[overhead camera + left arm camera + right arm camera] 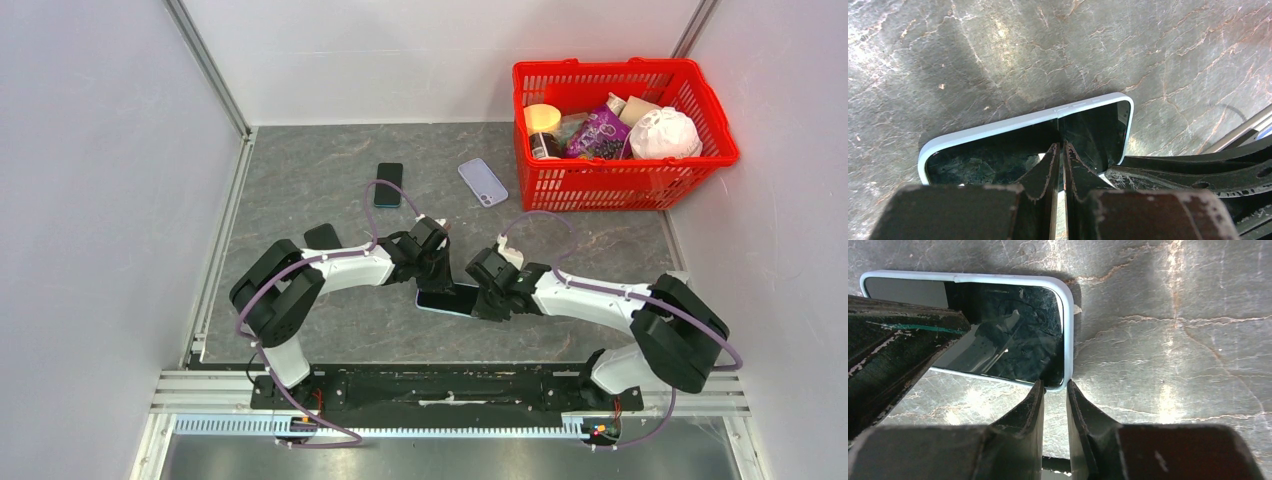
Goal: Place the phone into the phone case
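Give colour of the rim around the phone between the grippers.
The rim is pale blue, almost white; left wrist view shows it best.

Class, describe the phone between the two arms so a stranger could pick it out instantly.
Follow the left arm and right arm from the near edge. Between the left pincer and right pincer lies the phone, screen up. Only it has a pale blue rim; the black phone and lilac phone lie farther back.

Top view is bright, even and sharp, with soft shadows on the table [300, 190]. Left wrist view: pale glare patch on the table, dark shadow along the phone [1098, 127] edge, left gripper [1061, 146] close and soft-focus. Right wrist view: glare streaks at right, glossy screen mirrors the right gripper [1054, 385], which is blurry near the lens.
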You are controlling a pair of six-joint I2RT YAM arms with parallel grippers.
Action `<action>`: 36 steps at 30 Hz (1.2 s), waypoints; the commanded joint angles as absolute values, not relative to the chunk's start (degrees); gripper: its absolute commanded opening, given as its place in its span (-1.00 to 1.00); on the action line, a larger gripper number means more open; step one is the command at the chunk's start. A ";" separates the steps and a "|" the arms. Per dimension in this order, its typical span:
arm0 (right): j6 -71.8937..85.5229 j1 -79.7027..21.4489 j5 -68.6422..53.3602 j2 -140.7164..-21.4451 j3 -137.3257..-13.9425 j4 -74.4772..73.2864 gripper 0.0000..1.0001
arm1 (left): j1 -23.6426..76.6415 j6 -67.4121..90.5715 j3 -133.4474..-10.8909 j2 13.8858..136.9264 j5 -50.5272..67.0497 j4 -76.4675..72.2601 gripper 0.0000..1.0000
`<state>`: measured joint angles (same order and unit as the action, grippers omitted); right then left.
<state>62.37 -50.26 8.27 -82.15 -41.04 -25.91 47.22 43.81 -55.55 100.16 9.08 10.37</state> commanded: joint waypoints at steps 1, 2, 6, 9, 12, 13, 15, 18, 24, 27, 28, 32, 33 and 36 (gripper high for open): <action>57.90 -50.61 10.36 -80.79 -40.30 -34.02 -0.79 | 47.20 41.22 -54.58 103.18 5.11 15.38 -0.74; 57.86 -50.27 10.58 -79.31 -40.11 -34.44 -0.66 | 47.20 41.31 -54.50 103.15 5.10 15.29 -0.74; 55.88 -46.74 11.71 -72.05 -38.64 -35.05 0.04 | 47.20 41.89 -54.49 102.10 4.92 15.29 -0.72; 52.83 -43.08 11.79 -69.45 -39.38 -34.32 0.25 | 47.20 43.09 -54.74 99.59 4.83 15.59 -0.72; 50.00 -40.59 11.07 -71.69 -41.54 -31.44 0.20 | 47.19 44.65 -54.71 96.02 3.04 16.69 -0.68; 48.66 -40.06 10.19 -73.30 -42.39 -29.71 0.22 | 47.20 45.35 -54.47 94.64 2.48 17.14 -0.65; 45.96 -39.65 8.70 -77.17 -44.13 -26.05 0.27 | 47.20 47.35 -53.36 92.01 1.04 17.78 -0.55; 43.60 -39.30 7.37 -83.34 -48.11 -23.18 0.36 | 47.20 50.57 -50.63 87.22 -2.13 18.43 -0.24; 43.24 -39.30 10.89 -89.11 -52.06 -21.15 0.35 | 47.20 62.91 -42.29 76.89 -6.97 19.48 0.11; 43.33 -39.32 11.95 -91.39 -52.82 -20.40 0.24 | 47.37 69.44 -38.09 73.18 -8.16 18.60 0.41; 43.41 -39.26 11.78 -92.03 -52.89 -19.90 0.22 | 47.46 70.76 -36.93 72.58 -8.17 17.96 0.48; 43.81 -39.37 10.62 -95.49 -53.35 -19.81 0.06 | 48.18 74.44 -35.34 72.22 -8.70 16.74 0.69; 43.90 -39.43 10.49 -95.95 -53.21 -19.98 0.03 | 48.40 75.27 -35.22 72.46 -8.78 16.39 0.70; 44.27 -40.14 10.86 -95.73 -51.74 -21.10 -0.10 | 49.41 78.44 -35.18 73.03 -9.65 15.90 0.73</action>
